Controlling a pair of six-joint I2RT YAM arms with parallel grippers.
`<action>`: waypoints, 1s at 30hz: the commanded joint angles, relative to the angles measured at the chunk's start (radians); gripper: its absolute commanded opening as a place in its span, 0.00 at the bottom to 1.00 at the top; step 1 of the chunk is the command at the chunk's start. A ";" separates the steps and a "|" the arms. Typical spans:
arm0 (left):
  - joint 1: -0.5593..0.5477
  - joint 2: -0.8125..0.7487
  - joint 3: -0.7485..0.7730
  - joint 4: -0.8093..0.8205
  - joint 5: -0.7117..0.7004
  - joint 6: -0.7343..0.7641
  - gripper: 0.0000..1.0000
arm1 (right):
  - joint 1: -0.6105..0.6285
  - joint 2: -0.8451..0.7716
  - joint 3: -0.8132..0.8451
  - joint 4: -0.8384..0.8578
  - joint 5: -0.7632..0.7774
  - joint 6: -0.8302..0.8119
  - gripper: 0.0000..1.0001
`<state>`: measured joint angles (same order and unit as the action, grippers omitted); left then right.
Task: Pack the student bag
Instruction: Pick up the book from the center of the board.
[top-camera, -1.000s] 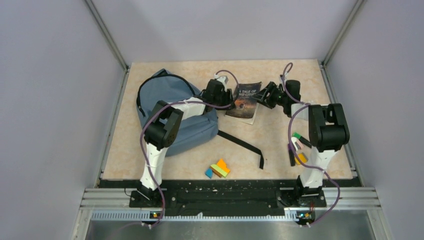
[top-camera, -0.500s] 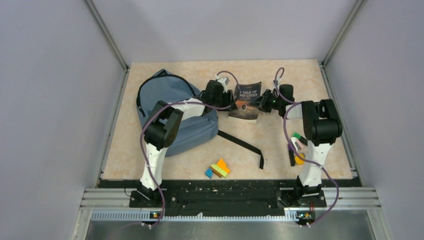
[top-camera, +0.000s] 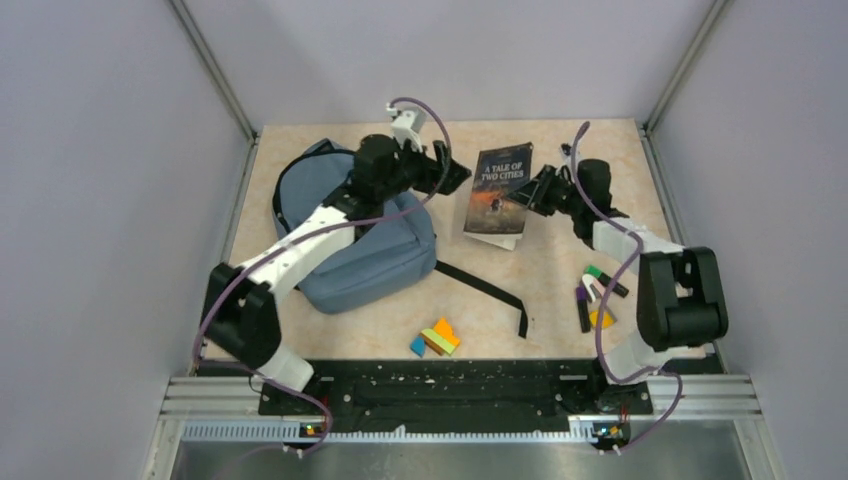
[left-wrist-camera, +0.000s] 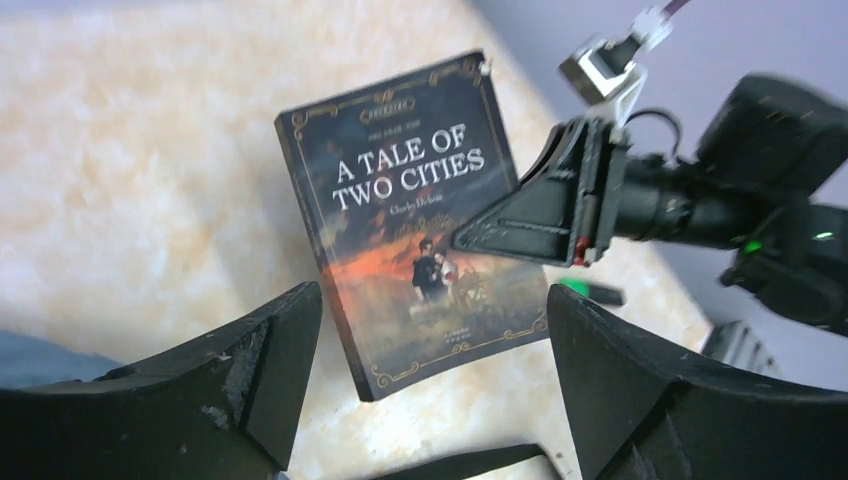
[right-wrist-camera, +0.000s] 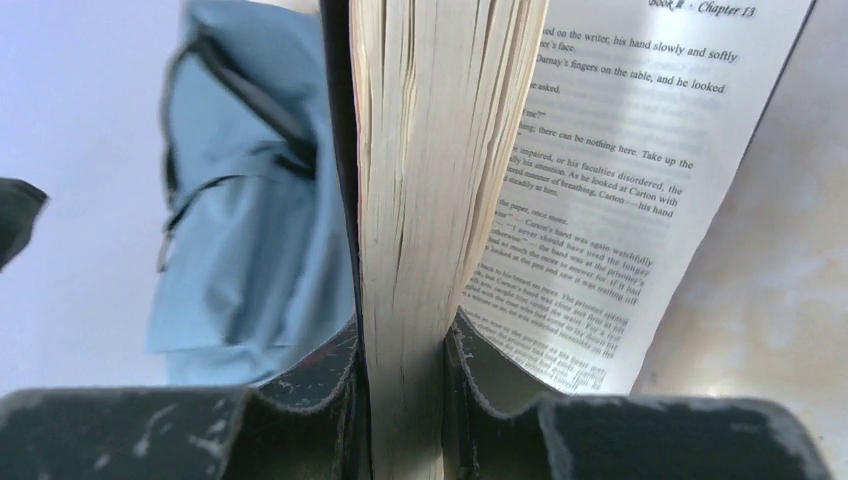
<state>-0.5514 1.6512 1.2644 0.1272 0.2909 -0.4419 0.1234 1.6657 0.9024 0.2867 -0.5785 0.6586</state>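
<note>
Grey walls (top-camera: 110, 220) are boxing in the beige worktop (top-camera: 300, 335) on the left, far and right sides, so both arms are working in a tight pen. Close to the worktop's left edge, toward the far-left corner, the student bag (top-camera: 345, 240) is lying flat, its black strap (top-camera: 490, 290) trailing out toward the middle.

The left arm is reaching across the bag. The left claw (top-camera: 455, 178) is hanging just past the bag's far right side, between bag and book, its fingers (left-wrist-camera: 200, 400) spread wide with nothing between them.

Next comes the book (top-camera: 498, 190), a dark paperback near the middle of the far edge, with the right claw (top-camera: 533, 194) pinching it from the right.

Bare worktop is showing between the book and the near edge, apart from the strap, some coloured blocks (top-camera: 435, 338) by the near edge and a cluster of markers (top-camera: 597, 290) toward the right edge.

From above, the book is looking almost flat. The left wrist view is showing it tilted, front cover facing the left claw, title readable.

Only the right wrist view is showing the grip itself. Both fingers (right-wrist-camera: 300, 420) are pressing on the cover and the page block, while a printed leaf is hanging loose outside the right finger. Beyond the cover in that view, the bag is sitting well apart from the right claw.
</note>
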 joint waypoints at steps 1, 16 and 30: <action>0.009 -0.210 -0.050 0.010 0.002 0.010 0.89 | 0.007 -0.267 0.002 0.178 -0.120 0.026 0.00; 0.086 -0.515 -0.280 0.191 0.393 -0.245 0.96 | 0.218 -0.567 -0.047 0.421 -0.297 0.094 0.00; 0.085 -0.650 -0.383 0.227 0.323 -0.320 0.53 | 0.362 -0.448 -0.006 0.568 -0.393 0.085 0.00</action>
<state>-0.4664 1.0355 0.9001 0.2638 0.6106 -0.7185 0.4511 1.1984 0.8246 0.7013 -0.9695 0.7620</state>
